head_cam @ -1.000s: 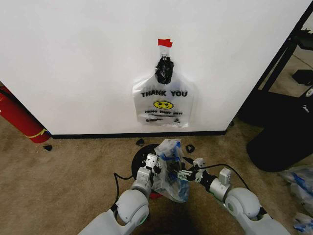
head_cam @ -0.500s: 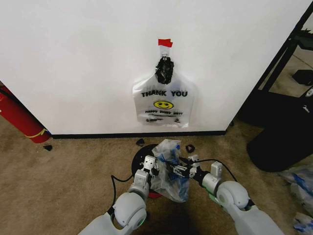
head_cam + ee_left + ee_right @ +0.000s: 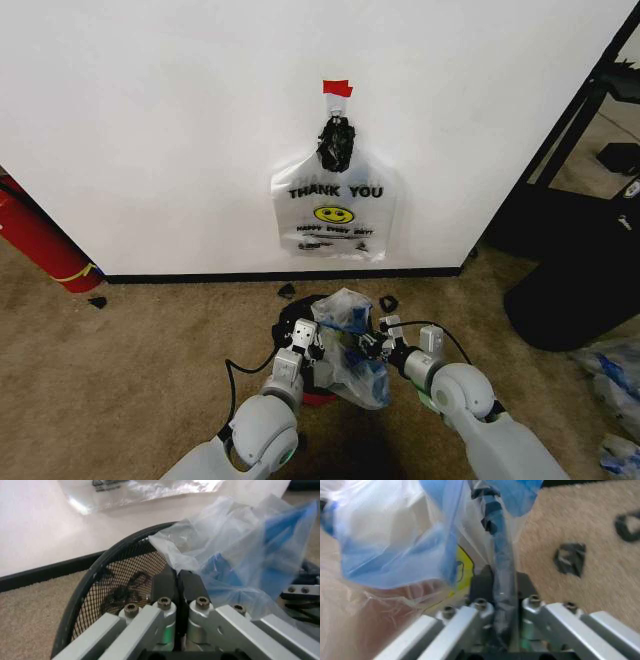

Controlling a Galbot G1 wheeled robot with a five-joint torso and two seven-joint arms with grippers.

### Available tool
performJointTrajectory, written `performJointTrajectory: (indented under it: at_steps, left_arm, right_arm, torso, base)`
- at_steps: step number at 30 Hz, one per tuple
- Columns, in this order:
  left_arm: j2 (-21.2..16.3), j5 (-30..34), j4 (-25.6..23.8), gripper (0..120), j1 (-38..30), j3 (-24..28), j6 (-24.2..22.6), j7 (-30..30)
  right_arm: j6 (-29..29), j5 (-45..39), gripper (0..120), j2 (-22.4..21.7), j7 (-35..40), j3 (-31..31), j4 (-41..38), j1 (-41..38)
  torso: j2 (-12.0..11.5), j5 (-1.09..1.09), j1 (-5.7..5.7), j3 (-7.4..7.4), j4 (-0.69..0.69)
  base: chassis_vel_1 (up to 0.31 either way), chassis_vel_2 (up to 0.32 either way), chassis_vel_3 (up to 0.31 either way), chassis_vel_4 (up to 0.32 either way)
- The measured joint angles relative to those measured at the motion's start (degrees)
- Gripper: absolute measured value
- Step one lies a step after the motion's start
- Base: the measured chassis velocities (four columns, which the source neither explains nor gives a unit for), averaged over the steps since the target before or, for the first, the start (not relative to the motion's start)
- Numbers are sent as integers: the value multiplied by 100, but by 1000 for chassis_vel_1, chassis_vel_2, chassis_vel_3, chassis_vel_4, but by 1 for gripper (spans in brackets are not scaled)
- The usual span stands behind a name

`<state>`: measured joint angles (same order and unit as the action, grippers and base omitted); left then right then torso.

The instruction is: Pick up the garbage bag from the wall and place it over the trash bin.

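The garbage bag point(image 3: 352, 340) with its blue strips hangs bunched between the two grippers, low over the trash bin point(image 3: 297, 318), whose black mesh rim point(image 3: 100, 570) stands on the carpet just in front of the wall point(image 3: 160, 120); the left gripper point(image 3: 305, 342) has its fingers pressed together on a fold of the bag's clear plastic at the bin's near edge, seen close in the left wrist view point(image 3: 177, 587); the right gripper point(image 3: 372, 340) is closed on a twisted blue-and-clear strand of the same bag, which runs down between its fingers in the right wrist view point(image 3: 501, 592); the two grippers sit near each other on either side of the bag; the floor is beige carpet point(image 3: 140, 360) with a few small black scraps point(image 3: 287, 291) lying near the black baseboard point(image 3: 200, 276); on the white wall a second printed bag point(image 3: 333, 215), reading THANK YOU with a yellow smiley, hangs from a hook under a piece of red tape point(image 3: 337, 88); a red cylinder point(image 3: 38, 243) leans at the wall to the left; a big black sack point(image 3: 575, 290) and dark furniture stand to the right, with more crumpled clear plastic point(image 3: 610, 375) on the carpet at the far right
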<state>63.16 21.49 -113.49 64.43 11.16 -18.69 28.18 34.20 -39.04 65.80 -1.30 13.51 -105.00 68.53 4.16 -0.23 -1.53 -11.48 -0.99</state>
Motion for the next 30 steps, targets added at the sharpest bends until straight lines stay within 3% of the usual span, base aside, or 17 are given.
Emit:
performJointTrajectory:
  at_steps: [8,13,16,24,30]
  left_arm:
    - [-55,-272,-275,0,313,175,183,-171]
    - [-28,-828,-315,0,591,111,608,-295]
    - [-18,-1092,-367,0,712,6,794,-348]
    - [-12,-1398,-572,0,919,-410,994,-473]
    - [-84,-1364,-359,0,862,-812,1094,-550]
  right_arm:
    - [-292,-343,0,-15,759,54,-472,444]
    - [-1381,-435,0,67,935,237,-591,780]
    - [-1690,-426,0,88,925,385,-605,885]
    - [-2263,-212,0,82,203,1123,-690,1217]
    - [-2385,156,0,-48,-774,1511,-700,1287]
  torso:
    - [-2,1,0,-1,1]
    - [-2,1,0,-1,0]
    - [-2,1,0,-1,0]
    - [-2,2,-1,-1,0]
    - [-1,1,-1,-1,-1]
  base:
    - [0,0,0,0]
    - [0,0,0,0]
    - [0,0,0,0]
    - [0,0,0,0]
    - [0,0,0,0]
